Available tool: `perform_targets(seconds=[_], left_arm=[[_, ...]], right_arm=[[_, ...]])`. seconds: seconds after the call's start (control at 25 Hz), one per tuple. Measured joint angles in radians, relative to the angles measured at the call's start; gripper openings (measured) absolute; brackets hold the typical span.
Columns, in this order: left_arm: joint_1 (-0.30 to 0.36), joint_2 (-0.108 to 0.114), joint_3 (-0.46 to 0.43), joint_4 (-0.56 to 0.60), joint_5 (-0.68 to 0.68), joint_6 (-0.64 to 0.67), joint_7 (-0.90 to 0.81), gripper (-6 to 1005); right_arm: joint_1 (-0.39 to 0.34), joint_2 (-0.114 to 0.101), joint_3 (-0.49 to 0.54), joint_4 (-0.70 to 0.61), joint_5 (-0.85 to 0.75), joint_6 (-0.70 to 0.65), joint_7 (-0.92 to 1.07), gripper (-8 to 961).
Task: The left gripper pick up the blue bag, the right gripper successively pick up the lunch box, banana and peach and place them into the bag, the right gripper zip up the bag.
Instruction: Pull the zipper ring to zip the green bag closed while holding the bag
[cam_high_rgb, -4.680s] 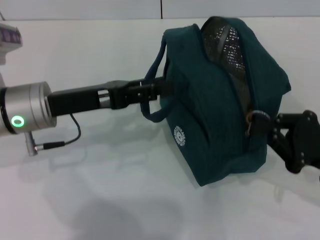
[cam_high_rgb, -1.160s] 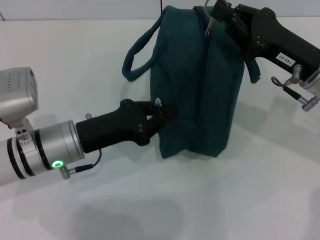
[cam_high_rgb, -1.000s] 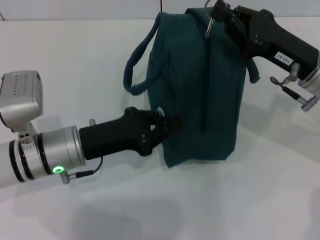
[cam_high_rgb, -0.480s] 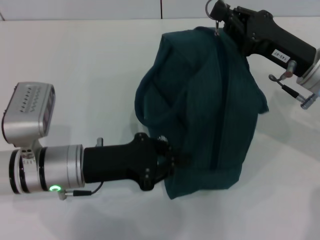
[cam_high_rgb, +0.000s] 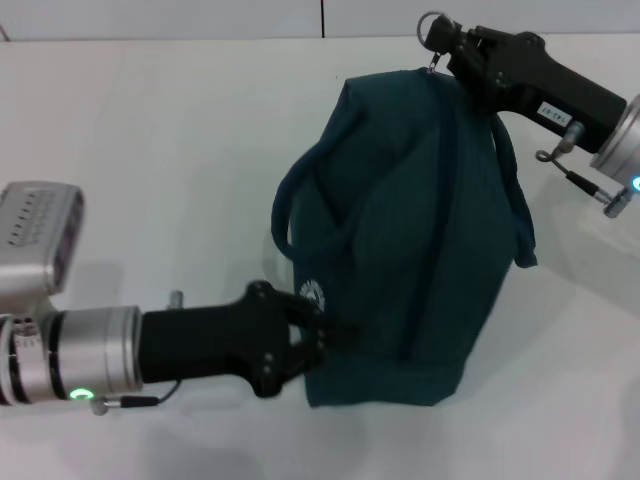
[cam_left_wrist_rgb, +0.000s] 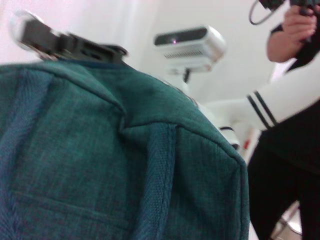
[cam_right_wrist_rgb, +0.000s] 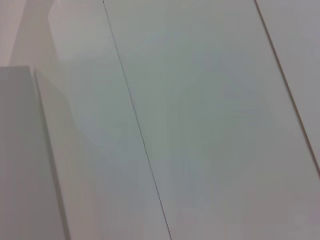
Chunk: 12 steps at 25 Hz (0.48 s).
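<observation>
The blue bag (cam_high_rgb: 420, 220) stands upright on the white table, its zipper line closed from top to base. My left gripper (cam_high_rgb: 318, 335) is shut on the bag's lower left side, just below the white round logo (cam_high_rgb: 311, 292). At the bag's top my right gripper (cam_high_rgb: 452, 42) is shut on the zipper's metal ring pull (cam_high_rgb: 432, 24). Teal fabric of the blue bag (cam_left_wrist_rgb: 100, 160) fills the left wrist view, with the right gripper (cam_left_wrist_rgb: 65, 44) beyond it. The lunch box, banana and peach are out of view.
One loop handle (cam_high_rgb: 290, 215) hangs off the bag's left side, another (cam_high_rgb: 520, 220) off its right. The white table (cam_high_rgb: 150, 150) stretches around it. A person in black stands behind the robot.
The open bag with foil lining showing is now zipped, my right gripper having gone from its low end to its top. In the last second the left gripper dropped lower and the bag's base swung left.
</observation>
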Motion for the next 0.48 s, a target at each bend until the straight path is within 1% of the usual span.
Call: perform_targets(seconds=[0.12, 0.32, 0.48], left_arm=[[0.034, 0.0, -0.059, 0.015, -0.015, -0.032, -0.005, 68], [0.072, -0.016, -0.216, 0.016, -0.018, -0.165, -0.029, 68], [0.095, -0.023, -0.317, 0.017, -0.018, -0.207, -0.025, 67]], right_arm=[[-0.017, 0.0, 0.003, -0.018, 0.0, -0.041, 0.002, 33], [-0.032, 0.0, 0.008, -0.011, 0.001, -0.106, 0.041, 35], [-0.034, 0.0, 0.004, -0.011, 0.002, -0.124, 0.079, 37]])
